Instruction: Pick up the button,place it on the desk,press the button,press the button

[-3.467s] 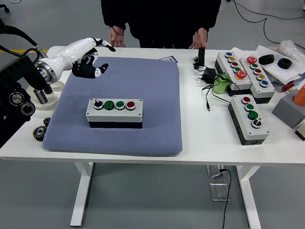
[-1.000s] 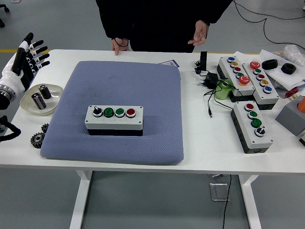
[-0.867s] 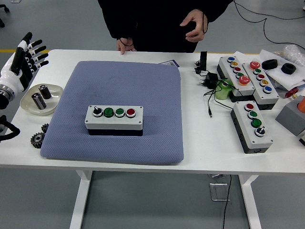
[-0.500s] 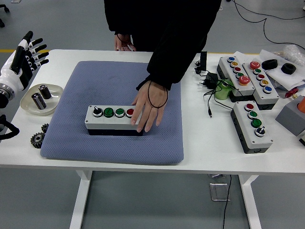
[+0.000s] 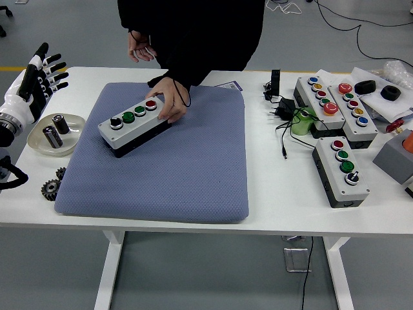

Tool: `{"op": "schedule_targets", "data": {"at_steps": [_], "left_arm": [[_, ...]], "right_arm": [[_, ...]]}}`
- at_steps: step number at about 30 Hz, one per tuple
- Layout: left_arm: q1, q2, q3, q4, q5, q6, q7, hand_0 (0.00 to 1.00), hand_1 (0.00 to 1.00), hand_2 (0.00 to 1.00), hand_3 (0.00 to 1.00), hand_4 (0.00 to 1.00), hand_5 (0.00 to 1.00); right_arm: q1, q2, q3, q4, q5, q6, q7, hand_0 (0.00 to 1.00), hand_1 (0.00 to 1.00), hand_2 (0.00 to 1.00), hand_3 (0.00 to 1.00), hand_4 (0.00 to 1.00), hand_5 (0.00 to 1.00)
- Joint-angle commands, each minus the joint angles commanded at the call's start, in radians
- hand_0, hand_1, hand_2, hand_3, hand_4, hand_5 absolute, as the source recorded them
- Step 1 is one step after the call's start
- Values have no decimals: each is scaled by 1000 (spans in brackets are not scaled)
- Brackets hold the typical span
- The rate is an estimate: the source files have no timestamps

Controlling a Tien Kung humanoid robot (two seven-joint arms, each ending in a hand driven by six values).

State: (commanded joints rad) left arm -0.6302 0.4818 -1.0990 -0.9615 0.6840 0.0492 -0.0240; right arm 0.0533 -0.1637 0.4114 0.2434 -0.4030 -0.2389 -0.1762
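My left hand (image 5: 40, 76) is raised at the table's left edge, fingers spread, holding nothing. A person's hand (image 5: 171, 103) grips the button box (image 5: 134, 125), angled on the blue pad (image 5: 168, 168).

Counts on the white table (image 5: 271, 194) — by kind

Four button boxes: one (image 5: 132, 126) on the single blue pad (image 5: 161, 161), three at the right (image 5: 316, 97) (image 5: 352, 106) (image 5: 342, 169). Two metal cylinders (image 5: 54, 130) in one dish (image 5: 39, 143), two dark gears (image 5: 53, 186) — one robot hand (image 5: 40, 76), two hands of a person (image 5: 171, 103) (image 5: 141, 46).
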Motion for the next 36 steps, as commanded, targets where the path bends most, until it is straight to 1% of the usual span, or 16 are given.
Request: {"op": "schedule_targets", "data": {"at_steps": [5,6,11,12,18,28,36], "left_arm": [[-1,1,2,8,3,3,1,859,887,920,936,858,998],[0,2,1,7,5,2,1,863,888,924,943,883,998],[-6,4,1,6,12,2,2,863,888,924,943,883,998],[-8,3,2,6,12,2,3,865,889,921,945,900,998],[-10,-1,16,9,10,2,6,867,891,926,948,899,998],[-12,-1,30,13,12,5,6,868,891,928,951,897,998],[-10,2,20,12,11,7,11,867,892,930,951,898,998]], "right_arm": [[0,1,-9,-2,0,-1,2,790,761,768,614,237,184],[0,1,-6,-2,-2,-1,2,788,761,768,614,236,184],[1,-1,-2,-2,-6,-1,4,788,761,768,614,236,184],[3,-1,1,-1,-9,-1,4,788,760,768,613,237,185],[1,-2,2,0,-7,-2,5,786,760,768,613,237,186],[-5,0,-3,-1,2,-1,4,786,760,768,613,236,185],[-5,1,-9,-3,3,-2,6,787,760,767,613,236,187]]}}
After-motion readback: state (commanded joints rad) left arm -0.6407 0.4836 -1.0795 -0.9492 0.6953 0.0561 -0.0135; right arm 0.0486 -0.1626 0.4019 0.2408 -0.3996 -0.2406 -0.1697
